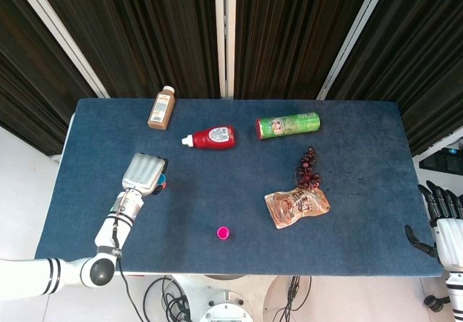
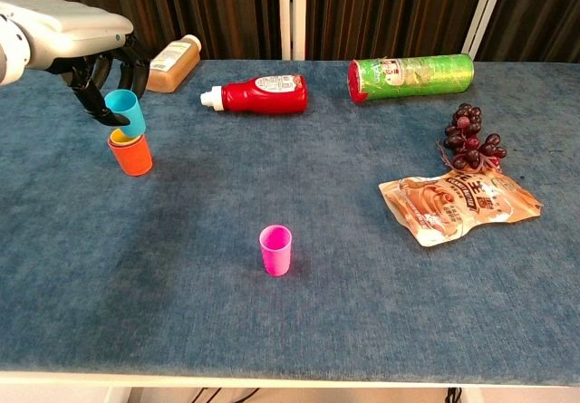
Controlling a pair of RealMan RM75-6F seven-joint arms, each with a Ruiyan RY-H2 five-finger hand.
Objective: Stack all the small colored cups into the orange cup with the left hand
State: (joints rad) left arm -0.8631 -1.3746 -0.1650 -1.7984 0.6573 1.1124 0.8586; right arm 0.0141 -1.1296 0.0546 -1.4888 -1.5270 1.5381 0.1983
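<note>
My left hand point(image 2: 77, 45) point(image 1: 142, 172) hovers at the table's left side and holds a small blue cup point(image 2: 123, 111) between thumb and fingers. The blue cup hangs just above the orange cup point(image 2: 132, 153), which has a yellow cup nested inside it. In the head view the left hand hides the orange cup, and only a sliver of the blue cup point(image 1: 160, 184) shows. A pink cup point(image 2: 275, 249) point(image 1: 223, 232) stands upright alone near the front middle of the table. My right hand point(image 1: 438, 213) hangs off the table's right edge, fingers apart, holding nothing.
A brown bottle point(image 2: 169, 62) lies at the back left, a red ketchup bottle point(image 2: 258, 93) on its side behind the middle, and a green chip can point(image 2: 412, 77) at the back. Dark grapes point(image 2: 468, 139) and a snack bag point(image 2: 459, 206) lie at the right.
</note>
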